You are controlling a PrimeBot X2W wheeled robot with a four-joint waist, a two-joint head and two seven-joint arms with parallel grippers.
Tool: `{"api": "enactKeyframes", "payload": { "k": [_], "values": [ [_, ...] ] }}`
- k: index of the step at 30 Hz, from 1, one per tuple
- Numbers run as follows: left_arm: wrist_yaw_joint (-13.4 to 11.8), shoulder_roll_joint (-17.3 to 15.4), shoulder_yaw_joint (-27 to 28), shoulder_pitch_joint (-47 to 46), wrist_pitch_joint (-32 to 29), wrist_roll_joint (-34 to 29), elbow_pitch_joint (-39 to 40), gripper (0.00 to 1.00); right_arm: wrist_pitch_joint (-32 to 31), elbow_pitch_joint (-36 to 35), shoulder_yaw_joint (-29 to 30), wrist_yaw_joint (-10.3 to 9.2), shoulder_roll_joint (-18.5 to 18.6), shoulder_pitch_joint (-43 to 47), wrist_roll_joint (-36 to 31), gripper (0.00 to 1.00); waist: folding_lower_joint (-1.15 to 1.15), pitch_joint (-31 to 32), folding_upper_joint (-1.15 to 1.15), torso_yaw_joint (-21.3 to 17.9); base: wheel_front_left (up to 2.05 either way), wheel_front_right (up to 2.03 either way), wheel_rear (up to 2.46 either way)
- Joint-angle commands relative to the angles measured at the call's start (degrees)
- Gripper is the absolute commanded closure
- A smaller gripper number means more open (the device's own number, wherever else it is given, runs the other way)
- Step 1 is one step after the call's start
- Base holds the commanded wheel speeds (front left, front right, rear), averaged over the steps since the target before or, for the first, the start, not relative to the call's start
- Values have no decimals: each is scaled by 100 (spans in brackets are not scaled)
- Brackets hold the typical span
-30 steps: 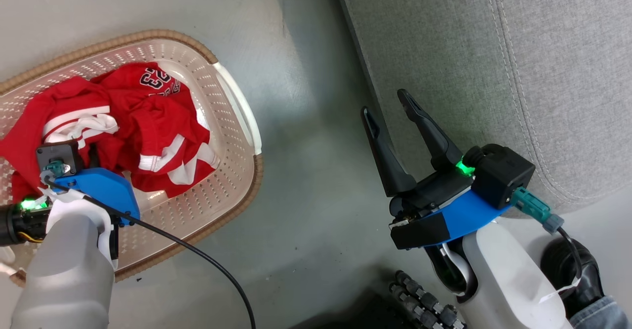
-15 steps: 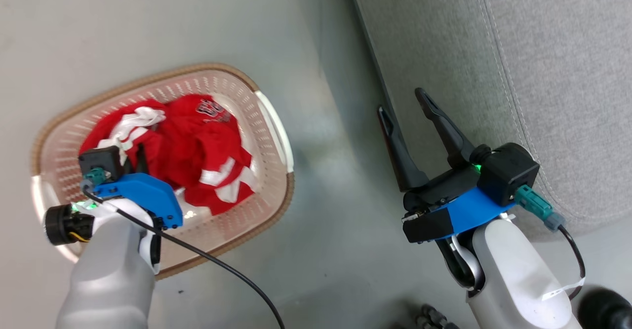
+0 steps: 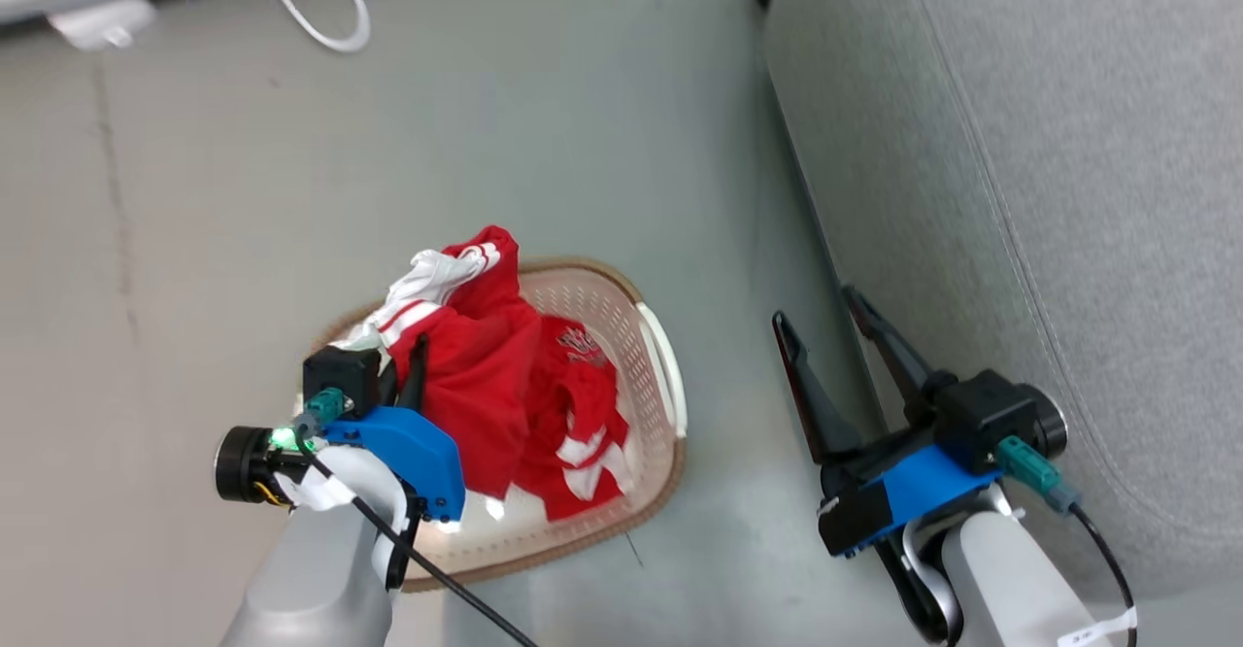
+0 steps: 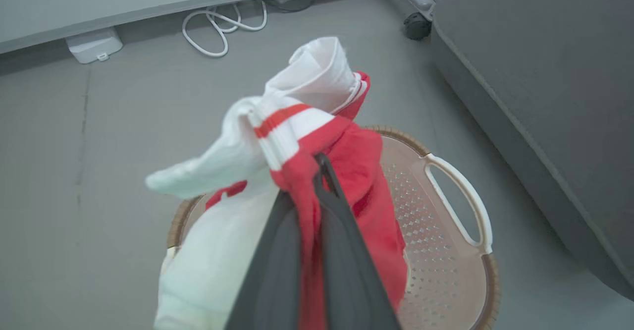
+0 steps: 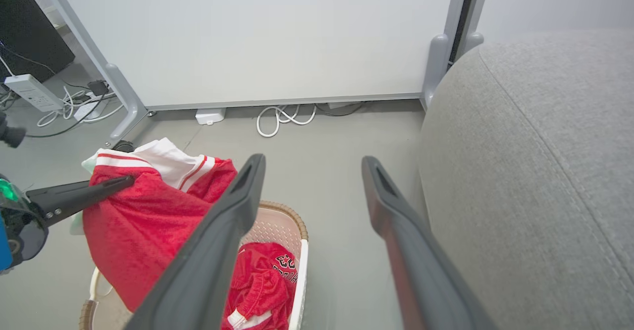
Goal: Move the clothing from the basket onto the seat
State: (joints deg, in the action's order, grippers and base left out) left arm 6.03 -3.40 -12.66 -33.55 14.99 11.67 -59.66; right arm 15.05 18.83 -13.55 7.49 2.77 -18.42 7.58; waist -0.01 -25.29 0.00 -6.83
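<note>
The left hand [image 4: 321, 164] is clamped on the held garment [image 3: 476, 375], with both fingers pressed together on a bunch of red cloth just below its white striped trim. This garment hangs from the hand above the basket [image 3: 668, 375]. Its white panel and trim flop over the fingertips, and its red body drapes down toward the basket's inside. Whether the lower edge touches the basket cannot be told.

The second garment [image 3: 583, 414], red with white stripes and small lettering, lies crumpled in the basket bottom on the side nearer the seat [image 3: 1068, 142]. The basket stands on the grey floor [image 3: 583, 142], near the seat but apart from it. Nothing lies on the part of the seat that shows.

The right hand [image 3: 816, 309] holds nothing, and its fingers are spread wide apart. It hovers over the strip of floor between basket and seat, just beside the seat's front edge.

A white cable [image 3: 340, 6] lies coiled on the floor by the far wall.
</note>
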Motion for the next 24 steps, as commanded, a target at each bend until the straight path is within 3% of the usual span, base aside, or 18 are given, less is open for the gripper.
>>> {"api": "enactKeyframes", "payload": {
  "k": [1,11,24],
  "values": [
    [16,13,-48,88,28,-8,51,100,19,32,14,1,20,115,-41,0,1,606,0,447,0,0,0],
    [133,54,-678,427,29,195,535,100,-22,267,69,1,19,611,-27,0,1,1658,0,757,0,0,0],
    [147,49,-2282,178,9,1255,1221,100,-224,179,95,1,18,1145,37,0,1,2458,0,935,0,0,0]
  ]
}}
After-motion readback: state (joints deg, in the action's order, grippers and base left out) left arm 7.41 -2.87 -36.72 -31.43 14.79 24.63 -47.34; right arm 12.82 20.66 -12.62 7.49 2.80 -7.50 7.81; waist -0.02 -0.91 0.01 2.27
